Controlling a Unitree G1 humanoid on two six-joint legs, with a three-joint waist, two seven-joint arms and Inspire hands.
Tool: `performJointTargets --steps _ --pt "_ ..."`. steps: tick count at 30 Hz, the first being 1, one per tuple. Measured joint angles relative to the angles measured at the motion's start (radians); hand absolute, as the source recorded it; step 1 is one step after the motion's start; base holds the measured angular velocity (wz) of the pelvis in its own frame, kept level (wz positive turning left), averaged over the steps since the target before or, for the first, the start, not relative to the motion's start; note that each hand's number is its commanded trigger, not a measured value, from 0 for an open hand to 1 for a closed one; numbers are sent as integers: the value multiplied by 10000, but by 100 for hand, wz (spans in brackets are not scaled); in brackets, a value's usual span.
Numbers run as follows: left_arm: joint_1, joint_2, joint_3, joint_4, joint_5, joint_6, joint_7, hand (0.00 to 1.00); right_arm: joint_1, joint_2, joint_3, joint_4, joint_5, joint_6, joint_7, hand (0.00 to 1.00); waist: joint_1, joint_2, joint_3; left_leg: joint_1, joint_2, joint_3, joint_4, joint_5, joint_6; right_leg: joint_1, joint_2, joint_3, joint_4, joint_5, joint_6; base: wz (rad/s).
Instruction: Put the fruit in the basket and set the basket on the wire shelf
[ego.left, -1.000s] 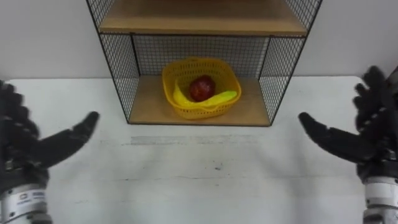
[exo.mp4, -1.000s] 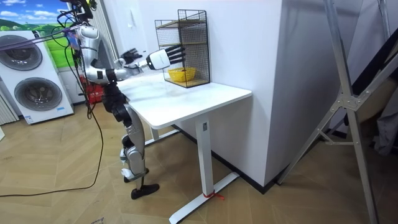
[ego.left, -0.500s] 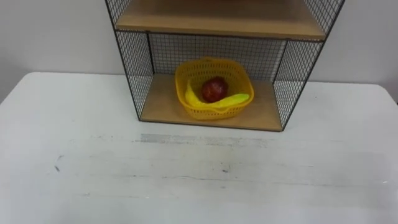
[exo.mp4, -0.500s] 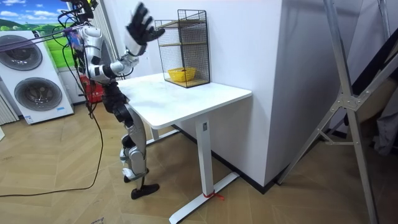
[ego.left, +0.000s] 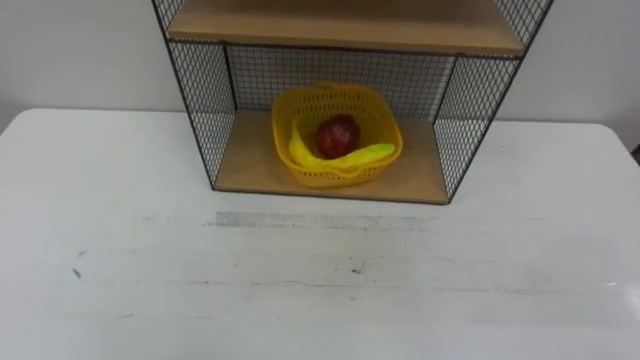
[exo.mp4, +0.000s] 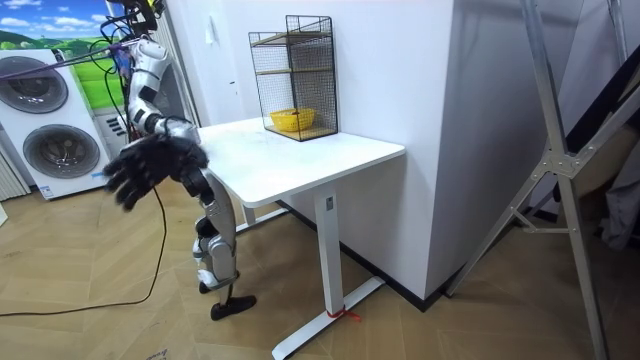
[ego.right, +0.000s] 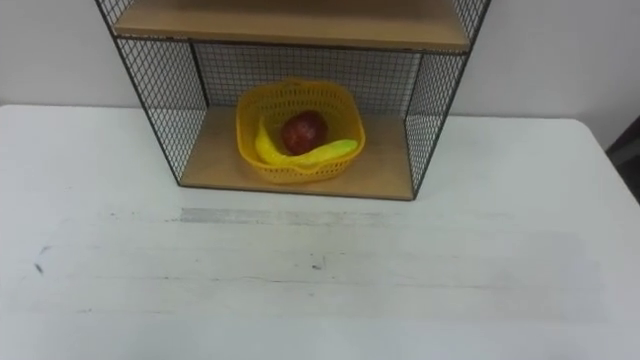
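In the left eye view the wire shelf (ego.left: 200, 110) stands at the table's (ego.left: 300, 300) far edge, against the wall. The yellow basket (ego.left: 330, 178) sits on the shelf's bottom wooden board (ego.left: 245, 165), about midway between the mesh sides and a little back from the board's front edge. A dark red apple (ego.left: 337, 133) lies in the middle of it. A banana (ego.left: 350, 157) curves round the apple's front, one end running up the left wall of the basket and the other resting near the right rim. The basket is upright, its lattice walls flaring to a wavy rim. This view takes in the table's far left corner and two small dark marks (ego.left: 355, 268) on the white top.

From the room view you get the robot itself, standing upright at the table's edge on the room view's left and facing the shelf. Its right hand (exo.mp4: 150, 170) hangs below the level of the tabletop, off the near left corner, fingers spread apart and holding nothing. The shelf proves to be tall, with several levels, and the basket is on the lowest. Washing machines (exo.mp4: 50, 120) stand behind the robot, and a metal frame (exo.mp4: 560, 150) leans on the room view's right.

The right eye view repeats the shelf and the filled basket, and again shows the table's far right corner.
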Motion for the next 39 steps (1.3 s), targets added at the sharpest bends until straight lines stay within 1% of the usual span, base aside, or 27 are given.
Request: performJointTargets --steps 3,4,6,7,9,10,11,12,14,15,16,17,18,19,21,22,23,25,26,27,28,30,31,33,34,36,39 --pt "11 7 -20 903 -1224 23 -56 0 286 152 23 915 1415 -7 33 0 -8 37 -30 -126 59 146 104 -42 2 -131 22 104 6 9 -7 -12" --pt "8 23 -80 1186 -1386 25 -77 0 309 158 49 1203 1673 -13 69 0 -15 47 -35 -128 70 168 128 -66 2 -130 27 112 8 8 -6 -10" --pt "-5 23 -435 2151 -2140 46 -243 0 336 212 267 2513 2995 -6 417 0 -26 62 -42 -137 105 272 140 -129 4 -151 24 129 14 1 -13 -9" --pt "-2 10 -552 2370 -2392 49 -312 0 377 292 402 2760 3331 -10 521 0 -20 65 -46 -126 117 301 130 -129 3 -139 33 157 9 8 -19 -14" --pt "-20 -67 -1300 3440 -3194 75 -637 0 460 886 1020 3671 4304 -52 1046 0 -20 79 -69 -78 159 417 156 -163 -29 -123 86 299 29 25 -35 -16" --pt "-23 -99 -1507 3676 -3354 86 -708 0 459 1041 1198 3833 4567 -57 1162 0 -32 83 -71 -68 163 440 170 -182 -34 -128 102 356 58 14 -28 -14" --pt "-65 -189 -1871 4141 -3595 139 -882 0 457 1366 1606 4108 5079 -54 1342 0 -18 87 -70 -60 169 471 279 -251 -45 -143 102 409 163 -35 -25 -15" --pt "-151 -295 -2045 4596 -3676 229 -1098 0 441 1675 1944 4362 5300 -47 1507 0 -23 109 -85 3 187 525 341 -318 -50 -138 127 489 198 -69 0 -18" --pt "-222 -412 -2452 5372 -3668 428 -1538 0 208 1884 2694 5138 5318 40 1847 0 -30 122 -90 113 224 672 329 -347 -60 -47 197 676 171 -16 -3 -28" --pt "-279 -452 -2778 5913 -3631 547 -1867 0 -36 1911 3030 5725 5310 116 2104 0 -119 132 -84 208 253 791 315 -358 -53 24 202 700 151 30 -29 -24" --pt "-295 -481 -2960 6114 -3589 616 -2005 0 -164 1931 3159 6012 5303 121 2237 0 -220 132 -85 236 255 804 311 -361 -49 60 200 701 147 31 -25 -4" --pt "-402 -558 -3376 6376 -3310 828 -2280 0 -433 1996 3263 6464 5275 227 2513 0 -352 132 -82 259 243 797 317 -358 -53 105 189 704 139 36 -4 9" --pt "-565 -630 -3765 6588 -2854 1062 -2602 0 -716 2003 3370 6915 5231 461 2738 0 -422 143 -68 341 233 774 297 -354 -59 210 178 676 92 52 14 10" --pt "-607 -645 -3995 6672 -2574 1200 -2789 0 -836 2002 3489 7082 5191 583 2811 0 -479 141 -68 419 222 756 266 -349 -64 285 175 671 80 51 15 10" --pt "-1082 -695 -4530 7285 -775 1760 -3864 0 -1475 1996 3696 7946 4342 1211 3558 0 -820 129 -59 574 194 498 267 -338 -75 641 170 473 -161 73 65 23" --pt "-1227 -720 -4662 7382 -260 1925 -4171 0 -1627 1988 3752 8121 4063 1389 3808 0 -854 130 -59 578 194 457 269 -330 -87 692 171 427 -239 83 79 21" --pt "-1442 -789 -4935 7499 607 2159 -4814 0 -1898 1942 4003 8462 3584 1675 4346 0 -849 128 -59 602 191 407 251 -319 -103 771 186 394 -353 133 125 7" --pt "-1795 -880 -5562 7696 2528 2640 -6060 0 -2463 1757 4625 9198 1930 2274 5299 0 -823 113 -37 724 193 399 125 -266 -98 921 216 395 -567 301 38 0" --pt "-1873 -928 -5581 7697 3029 2790 -6326 0 -2588 1717 4753 9261 1388 2431 5494 0 -815 106 -32 747 193 409 90 -249 -106 933 223 422 -586 325 30 -4" --pt "-2040 -1024 -5596 7715 4084 3076 -6806 0 -2791 1638 4988 9299 182 2689 5929 0 -804 106 -1 783 196 431 84 -241 -102 953 261 447 -587 340 25 -5" --pt "-2101 -1048 -5674 7734 4604 3215 -7014 0 -2886 1582 5149 9348 -435 2787 6156 0 -818 105 19 827 196 448 67 -232 -87 978 292 459 -587 343 21 -8" --pt "-2431 -1050 -6271 7670 6112 3766 -7785 0 -3223 1328 5785 9285 -2335 3181 6991 0 -793 135 133 1064 219 504 -56 -185 -49 1139 343 531 -775 411 40 -9" --pt "-2437 -1024 -6442 7684 6434 3829 -8024 0 -3338 1253 6011 9283 -2668 3308 7171 0 -787 141 137 1090 225 517 -86 -163 -34 1164 354 543 -820 429 56 -4" --pt "-2520 -936 -7006 7685 7416 4178 -8589 0 -3623 1066 6773 9309 -3830 3642 7834 0 -762 118 160 1187 234 504 -207 -90 -29 1275 374 502 -953 488 69 0" --pt "-2531 -940 -7096 7686 7585 4251 -8704 0 -3687 1050 6899 9322 -4111 3703 7957 0 -761 114 163 1213 232 504 -239 -77 -35 1284 376 511 -955 487 70 0" --pt "-2603 -958 -7419 7718 8287 4450 -9207 0 -3943 1064 7252 9350 -5321 3839 8396 0 -763 95 202 1234 239 493 -246 -69 -45 1297 388 496 -950 484 62 0" --pt "-2692 -960 -7543 7749 8964 4650 -9582 0 -4119 1071 7514 9369 -6384 4045 8798 0 -755 55 241 1252 235 432 -245 -60 -48 1342 384 401 -949 474 42 6"
